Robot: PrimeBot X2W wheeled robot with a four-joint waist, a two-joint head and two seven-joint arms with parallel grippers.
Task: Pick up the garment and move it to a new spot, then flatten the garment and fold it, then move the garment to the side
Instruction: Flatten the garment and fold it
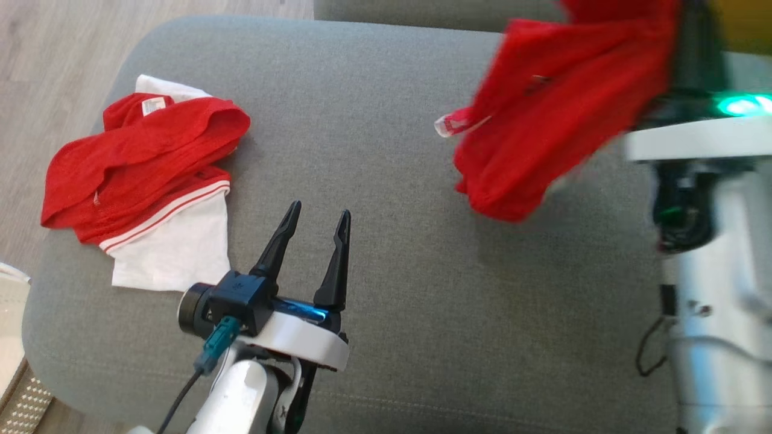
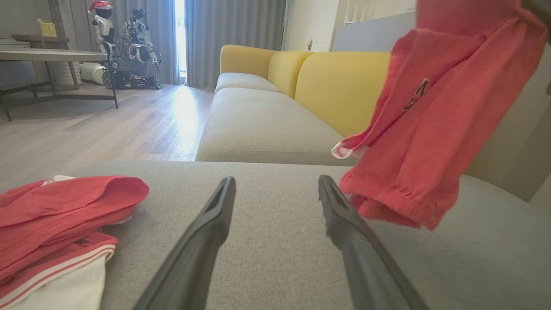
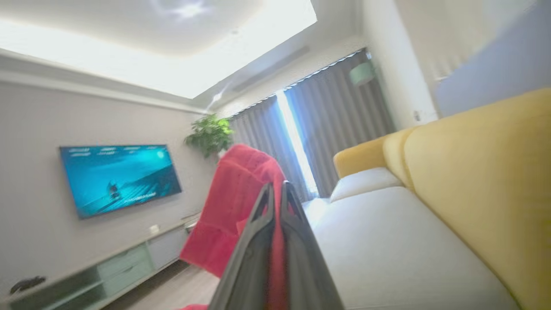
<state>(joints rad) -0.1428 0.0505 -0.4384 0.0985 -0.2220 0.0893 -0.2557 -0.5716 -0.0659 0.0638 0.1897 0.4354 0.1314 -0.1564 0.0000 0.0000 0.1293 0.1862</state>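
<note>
My right gripper (image 3: 275,186) is clamped on the red garment (image 1: 543,114), which hangs in the air over the far right part of the grey cushion (image 1: 374,120). My left gripper (image 1: 319,212) hovers with its fingers spread near the cushion's front edge. A red-and-white clothes pile (image 1: 145,163) lies by the left edge. Bare cushion stretches between the pile and the garment.

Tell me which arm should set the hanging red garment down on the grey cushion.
Right. The right gripper is shut on the red garment, holding it above the grey cushion. The left gripper hovers open and empty, apart from it.
</note>
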